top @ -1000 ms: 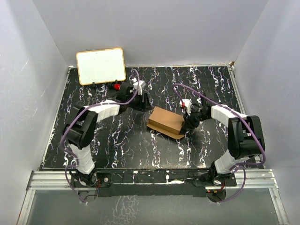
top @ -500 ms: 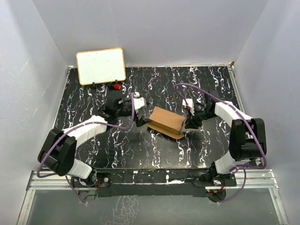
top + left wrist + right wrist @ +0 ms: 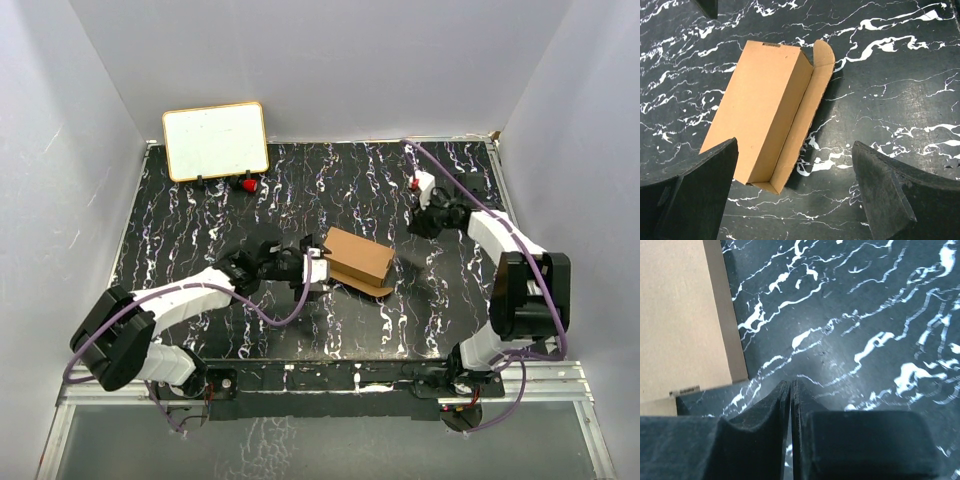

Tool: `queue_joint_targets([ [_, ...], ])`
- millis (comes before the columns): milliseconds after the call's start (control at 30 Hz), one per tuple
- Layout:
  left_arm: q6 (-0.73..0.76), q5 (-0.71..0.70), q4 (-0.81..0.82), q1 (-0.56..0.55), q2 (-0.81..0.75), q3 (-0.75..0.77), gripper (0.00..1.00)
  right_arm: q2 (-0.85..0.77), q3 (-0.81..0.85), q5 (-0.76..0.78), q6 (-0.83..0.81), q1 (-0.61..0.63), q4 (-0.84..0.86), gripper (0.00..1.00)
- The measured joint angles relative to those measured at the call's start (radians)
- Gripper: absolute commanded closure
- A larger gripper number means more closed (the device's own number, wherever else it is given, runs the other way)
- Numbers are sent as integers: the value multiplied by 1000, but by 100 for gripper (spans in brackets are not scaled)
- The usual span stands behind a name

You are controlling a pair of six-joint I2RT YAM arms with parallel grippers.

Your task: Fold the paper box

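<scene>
**Top external.** The paper box (image 3: 357,258), a small brown carton, lies flat near the middle of the black white-veined bench (image 3: 200,225), skewed to the bench edges. A loose flap (image 3: 368,287) juts out along its near long side. The left end effector (image 3: 316,271) sits low at the box's left end, just beside it; whether it touches cannot be told from here. The right end effector (image 3: 428,220) is off to the box's right and farther back, clearly apart from it. A white board with a tan frame (image 3: 215,140) leans at the far left corner, with a small red-and-black object (image 3: 245,185) at its foot.

**Left wrist.** The left end effector (image 3: 794,150) is wide open, with one black finger (image 3: 700,195) low on the left and the other low on the right. The box (image 3: 762,112) lies on the bench (image 3: 900,75) ahead of them, and its near end reaches in between the fingertips. The left finger overlaps the box's near corner in this view; contact cannot be told. The unfolded flap (image 3: 807,115) runs along the box's right long side and ends in a rounded tab at the far end. Nothing is gripped.

**Right wrist.** The right end effector (image 3: 790,385) is closed, pads pressed together with nothing between them. The box (image 3: 677,315) fills the upper left, its corner near the fingertips but apart from them. The rest is bare bench (image 3: 865,315).
</scene>
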Motion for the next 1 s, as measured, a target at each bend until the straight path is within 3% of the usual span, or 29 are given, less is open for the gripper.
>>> queue_joint_targets([
  [167, -125, -34, 57, -2, -10, -29, 5, 98, 13, 45, 72, 71, 26, 88],
  [367, -315, -43, 225, -2, -49, -78, 5, 125, 13, 66, 91, 74, 23, 87],
  [600, -418, -119, 317, -2, -84, -132, 6, 144, 13, 74, 95, 74, 21, 86],
  [800, -420, -132, 373, -2, -148, -217, 6, 144, 13, 74, 93, 96, 21, 86],
  [1000, -314, -113, 320, -2, -159, -219, 6, 144, 13, 74, 84, 111, 17, 86],
])
